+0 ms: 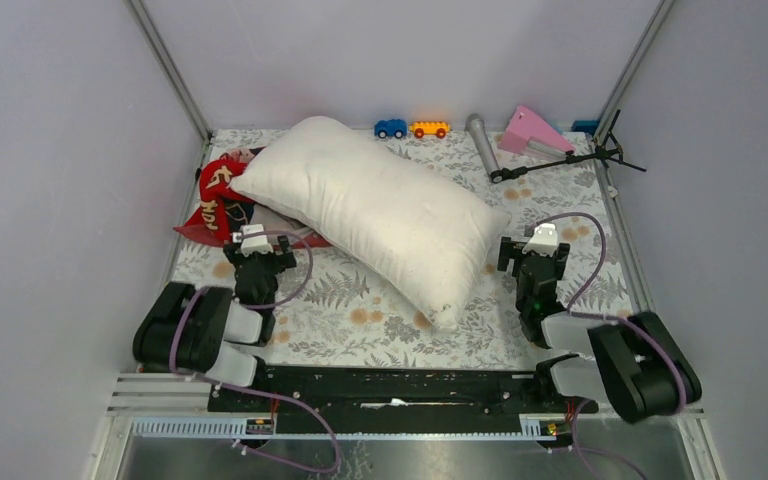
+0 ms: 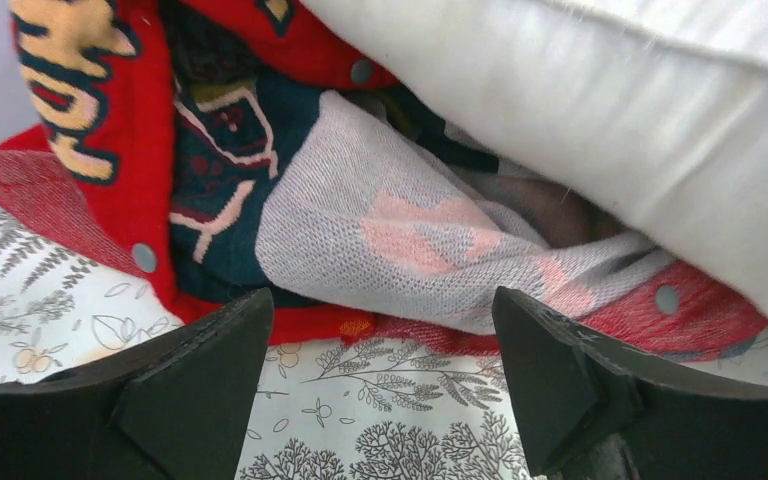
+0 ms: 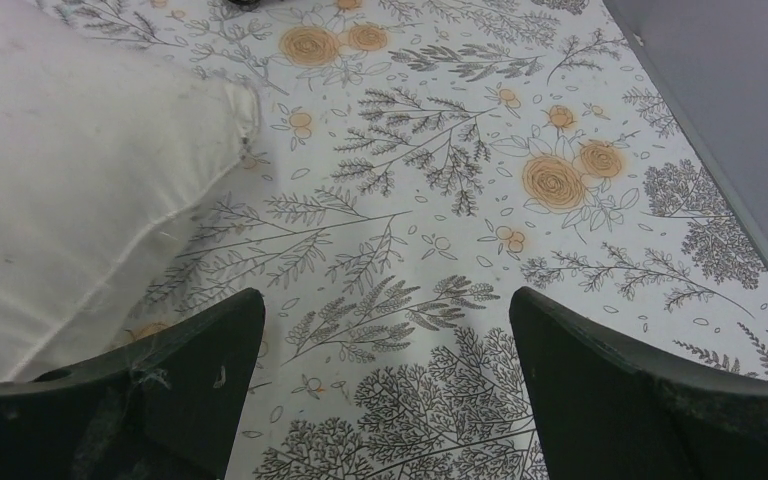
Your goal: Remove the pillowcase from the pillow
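Note:
The white pillow lies bare and diagonal across the table, from the far left to the near middle. The red pillowcase lies crumpled at the far left, partly under the pillow's left end. In the left wrist view the pillowcase shows red folds, snaps and its grey inner side, with the pillow resting on it. My left gripper is open and empty just in front of the pillowcase edge. My right gripper is open and empty, right of the pillow's near corner.
The grey floral table cloth covers the table. At the back edge lie a blue toy car, an orange toy car, a grey cylinder, a pink wedge and a black stand. Walls close in on both sides.

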You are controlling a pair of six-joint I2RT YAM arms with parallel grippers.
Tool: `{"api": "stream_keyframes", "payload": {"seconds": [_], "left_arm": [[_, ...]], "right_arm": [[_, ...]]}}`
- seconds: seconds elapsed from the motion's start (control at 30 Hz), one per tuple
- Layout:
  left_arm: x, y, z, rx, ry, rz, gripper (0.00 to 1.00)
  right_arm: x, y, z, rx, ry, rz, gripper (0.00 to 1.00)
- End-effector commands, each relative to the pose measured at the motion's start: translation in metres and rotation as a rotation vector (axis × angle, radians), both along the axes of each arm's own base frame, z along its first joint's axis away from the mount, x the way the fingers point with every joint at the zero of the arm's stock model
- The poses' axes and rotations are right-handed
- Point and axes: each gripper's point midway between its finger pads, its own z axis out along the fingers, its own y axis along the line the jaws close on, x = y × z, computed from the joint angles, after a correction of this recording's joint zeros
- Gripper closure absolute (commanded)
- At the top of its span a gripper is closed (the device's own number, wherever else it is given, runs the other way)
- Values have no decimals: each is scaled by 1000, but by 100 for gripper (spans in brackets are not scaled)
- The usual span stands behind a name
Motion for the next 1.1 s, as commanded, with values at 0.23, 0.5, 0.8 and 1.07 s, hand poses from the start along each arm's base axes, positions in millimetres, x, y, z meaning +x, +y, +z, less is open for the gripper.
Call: {"api": "stream_keyframes", "payload": {"seconds": [0.23, 0.5, 0.8, 1.07], "left_arm": [[39, -13, 20, -11, -64, -82, 1], [44, -11, 18, -24, -48, -73, 1], [44, -11, 18, -24, -47, -72, 1], [45, -12, 17, -25, -44, -80, 1]], "right_arm": [[36, -11, 18, 23, -188, -12, 0], [53, -22, -3, 125, -104, 11, 0], [52, -23, -1, 130, -119, 13, 0], [52, -23, -2, 132, -116, 12, 0]]}}
